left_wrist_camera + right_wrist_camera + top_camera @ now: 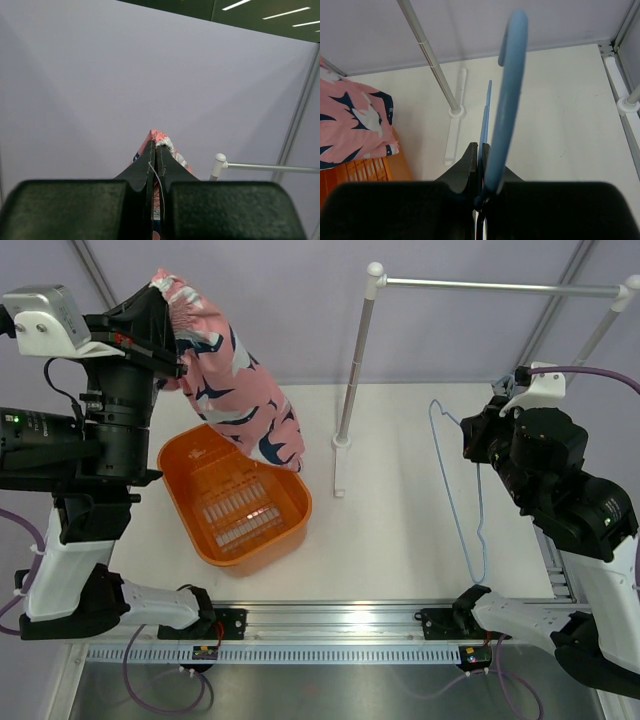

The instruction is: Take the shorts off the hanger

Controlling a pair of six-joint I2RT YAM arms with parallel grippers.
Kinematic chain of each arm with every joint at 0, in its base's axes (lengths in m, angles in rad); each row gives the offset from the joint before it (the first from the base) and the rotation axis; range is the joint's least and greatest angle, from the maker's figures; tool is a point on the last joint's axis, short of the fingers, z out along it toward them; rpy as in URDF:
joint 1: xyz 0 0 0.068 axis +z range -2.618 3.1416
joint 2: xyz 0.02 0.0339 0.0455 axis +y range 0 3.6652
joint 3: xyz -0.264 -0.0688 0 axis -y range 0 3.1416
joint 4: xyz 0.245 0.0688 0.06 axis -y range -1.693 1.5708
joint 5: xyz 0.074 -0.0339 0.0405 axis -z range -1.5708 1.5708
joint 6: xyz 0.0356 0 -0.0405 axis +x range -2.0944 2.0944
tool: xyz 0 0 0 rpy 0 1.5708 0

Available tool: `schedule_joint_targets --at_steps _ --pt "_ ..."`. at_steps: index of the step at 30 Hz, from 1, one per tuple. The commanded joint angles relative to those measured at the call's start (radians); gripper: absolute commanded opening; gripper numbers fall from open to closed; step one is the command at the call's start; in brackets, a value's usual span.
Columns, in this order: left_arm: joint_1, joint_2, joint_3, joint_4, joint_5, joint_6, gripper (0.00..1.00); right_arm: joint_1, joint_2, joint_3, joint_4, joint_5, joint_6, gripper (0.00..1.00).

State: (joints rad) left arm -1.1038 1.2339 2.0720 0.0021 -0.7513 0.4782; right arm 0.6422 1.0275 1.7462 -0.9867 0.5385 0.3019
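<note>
The pink shorts [230,380] with navy and white print hang from my left gripper [160,292], which is shut on their waistband high at the back left. Their lower hem reaches the far rim of the orange basket [300,502]. In the left wrist view the jaws [156,146] are pressed together on a fold of the shorts [153,135]. The light-blue wire hanger [458,502] is bare and hangs over the table at the right. My right gripper [470,435] is shut on it near the hook. The right wrist view shows the hanger [509,90] pinched in the gripper [486,146].
A silver-and-white clothes rail [355,360] stands between the two arms, its foot on the table and its bar running right at the back. In the right wrist view the rail's pole [437,70] rises left of the hanger, with the shorts [350,120] and basket [365,172] beyond.
</note>
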Motion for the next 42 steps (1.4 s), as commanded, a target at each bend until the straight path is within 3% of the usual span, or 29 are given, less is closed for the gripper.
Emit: schedule_joint_targets --at_steps 1,7,14,17,21,24,28,33,42 --pt "0.007 -0.014 -0.033 0.095 -0.042 0.042 0.0 -0.003 -0.006 -0.008 -0.001 -0.026 -0.001 0.0" --pt "0.048 -0.126 -0.324 0.124 -0.08 -0.028 0.0 -0.003 -0.032 -0.073 0.02 -0.057 0.02 0.0" --pt "0.183 -0.221 -0.55 -0.068 -0.118 -0.3 0.0 -0.003 -0.037 -0.074 -0.003 -0.095 0.025 0.0" --pt "0.306 -0.266 -0.651 -0.236 -0.097 -0.586 0.0 -0.003 -0.038 -0.079 -0.01 -0.109 0.026 0.0" --pt "0.482 -0.321 -0.794 -0.369 0.068 -0.785 0.0 -0.003 -0.035 -0.083 -0.012 -0.147 0.036 0.0" --pt "0.559 -0.34 -0.797 -0.376 0.139 -0.793 0.0 -0.003 -0.032 -0.062 -0.03 -0.164 0.037 0.0" --pt "0.561 -0.327 -0.608 -0.407 0.122 -0.736 0.0 -0.004 -0.01 -0.02 -0.07 -0.166 0.029 0.0" --pt "0.559 -0.314 -0.477 -0.45 0.119 -0.701 0.0 -0.003 -0.009 -0.024 -0.073 -0.166 0.028 0.0" --pt "0.561 -0.376 -0.633 -0.406 0.104 -0.719 0.0 -0.004 0.037 0.012 -0.078 -0.198 0.006 0.0"
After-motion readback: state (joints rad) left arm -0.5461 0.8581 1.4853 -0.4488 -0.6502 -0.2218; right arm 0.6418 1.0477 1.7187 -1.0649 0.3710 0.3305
